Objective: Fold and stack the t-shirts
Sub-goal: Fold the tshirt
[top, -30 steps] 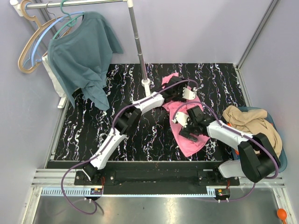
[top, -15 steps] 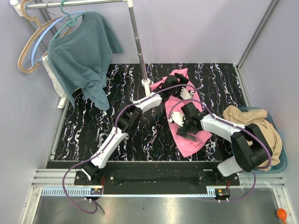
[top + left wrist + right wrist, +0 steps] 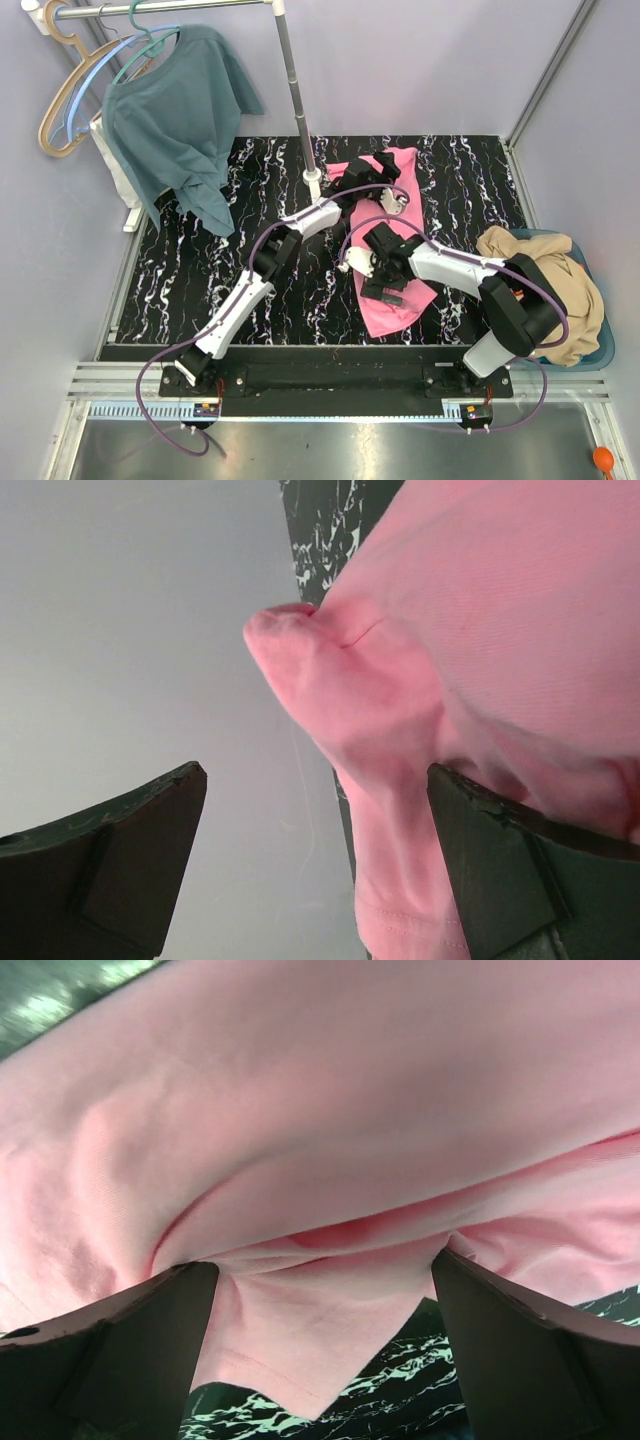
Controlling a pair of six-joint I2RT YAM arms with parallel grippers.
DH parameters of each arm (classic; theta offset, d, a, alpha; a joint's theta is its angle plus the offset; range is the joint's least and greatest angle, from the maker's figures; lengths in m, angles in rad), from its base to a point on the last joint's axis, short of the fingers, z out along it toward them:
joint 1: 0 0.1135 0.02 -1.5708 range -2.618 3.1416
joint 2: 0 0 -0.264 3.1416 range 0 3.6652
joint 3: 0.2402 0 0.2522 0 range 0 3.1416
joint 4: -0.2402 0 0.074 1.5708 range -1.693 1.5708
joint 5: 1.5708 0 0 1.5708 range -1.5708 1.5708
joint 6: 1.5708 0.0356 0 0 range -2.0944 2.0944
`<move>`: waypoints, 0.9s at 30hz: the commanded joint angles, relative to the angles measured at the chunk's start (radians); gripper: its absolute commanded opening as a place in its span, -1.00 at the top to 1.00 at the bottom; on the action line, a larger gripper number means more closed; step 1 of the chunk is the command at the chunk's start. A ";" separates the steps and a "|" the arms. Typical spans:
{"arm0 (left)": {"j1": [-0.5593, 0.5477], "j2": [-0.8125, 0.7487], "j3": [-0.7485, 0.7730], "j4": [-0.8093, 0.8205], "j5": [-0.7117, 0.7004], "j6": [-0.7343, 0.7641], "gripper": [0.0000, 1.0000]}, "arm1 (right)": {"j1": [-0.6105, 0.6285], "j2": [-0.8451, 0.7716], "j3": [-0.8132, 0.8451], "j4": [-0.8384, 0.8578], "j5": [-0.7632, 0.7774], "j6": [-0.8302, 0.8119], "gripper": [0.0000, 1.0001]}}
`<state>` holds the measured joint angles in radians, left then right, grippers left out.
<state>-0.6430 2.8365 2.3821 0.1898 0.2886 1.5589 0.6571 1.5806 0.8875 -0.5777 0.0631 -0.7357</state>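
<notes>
The bright pink t-shirt (image 3: pixel 398 303) lies in a long strip across the middle of the black marbled table (image 3: pixel 220 270). My left gripper (image 3: pixel 378 186) is over its far end, jaws wide open, with pink cloth (image 3: pixel 480 630) against the right finger (image 3: pixel 520 870). My right gripper (image 3: pixel 366 264) is at the shirt's left edge mid-way, jaws wide open, with a pink fold (image 3: pixel 320 1290) lying between the fingers. The tan-beige t-shirt (image 3: pixel 545 268) is heaped in a blue bin (image 3: pixel 604 352) at the right. The orange t-shirt is not clearly in view.
A dusty teal shirt (image 3: pixel 175 120) hangs on a hanger from a rail at the back left. The rail's upright pole (image 3: pixel 297 100) stands on the table just left of the pink shirt. A grey wall lies behind the table.
The pink shirt's near end has shifted left. My right gripper has moved left to the shirt's left edge.
</notes>
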 commanded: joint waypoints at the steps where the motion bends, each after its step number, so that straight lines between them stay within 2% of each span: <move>1: 0.029 0.077 0.058 0.062 0.060 0.043 -0.98 | 0.067 0.029 0.002 -0.065 -0.095 0.073 -0.99; 6: 0.042 0.075 0.042 0.085 0.057 0.058 -0.98 | 0.119 -0.004 0.027 -0.102 -0.068 0.110 -0.99; 13: 0.040 0.003 -0.035 0.181 0.032 -0.002 -0.98 | 0.130 -0.066 0.034 -0.134 0.076 0.151 -0.99; 18: 0.025 -0.150 -0.204 0.270 0.008 -0.106 -0.98 | 0.128 -0.123 0.041 -0.134 0.153 0.177 -1.00; 27: -0.003 -0.347 -0.265 0.232 -0.147 -0.272 -0.98 | 0.130 -0.267 0.073 -0.175 0.271 0.219 -0.99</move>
<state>-0.6350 2.6652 2.1345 0.3855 0.2249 1.3994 0.7780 1.3907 0.9146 -0.7200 0.2466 -0.5541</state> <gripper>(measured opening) 0.988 0.994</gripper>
